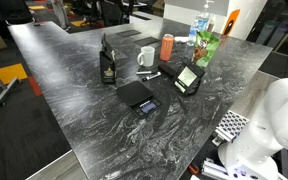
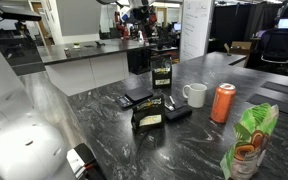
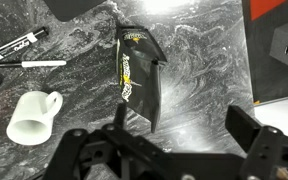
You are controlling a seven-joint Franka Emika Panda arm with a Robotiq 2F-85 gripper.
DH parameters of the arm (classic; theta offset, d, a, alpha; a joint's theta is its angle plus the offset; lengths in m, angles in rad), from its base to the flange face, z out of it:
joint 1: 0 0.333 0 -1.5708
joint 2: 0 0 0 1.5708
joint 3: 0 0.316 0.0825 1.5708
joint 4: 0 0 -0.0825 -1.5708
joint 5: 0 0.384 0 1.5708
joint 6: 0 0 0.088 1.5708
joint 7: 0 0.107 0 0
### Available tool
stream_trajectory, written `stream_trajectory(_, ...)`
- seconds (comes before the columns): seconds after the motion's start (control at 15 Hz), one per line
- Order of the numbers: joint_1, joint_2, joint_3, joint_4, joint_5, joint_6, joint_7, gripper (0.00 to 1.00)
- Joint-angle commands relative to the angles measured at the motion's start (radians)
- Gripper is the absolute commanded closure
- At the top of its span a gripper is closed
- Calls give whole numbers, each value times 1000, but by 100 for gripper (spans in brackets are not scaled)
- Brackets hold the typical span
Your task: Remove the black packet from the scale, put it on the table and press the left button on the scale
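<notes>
The black packet appears to stand on the table, apart from the bare scale, so the button press is judged outstanding; the gripper, jaws wide and empty above a taller black bag, must relocate to the scale's front strip, left side.

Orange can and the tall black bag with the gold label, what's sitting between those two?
A white mug sits between the orange can and the tall black bag. It shows in both exterior views and in the wrist view.
</notes>
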Motion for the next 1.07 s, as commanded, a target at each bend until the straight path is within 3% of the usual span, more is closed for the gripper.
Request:
stream_trajectory(0.0, -14, 93, -15, 108, 34, -22, 90, 0)
stream_trajectory(0.47, -17, 226, -75, 171, 162, -44, 79, 0)
stream_trajectory(1.0, -11, 287, -95, 195, 210, -99, 85, 0)
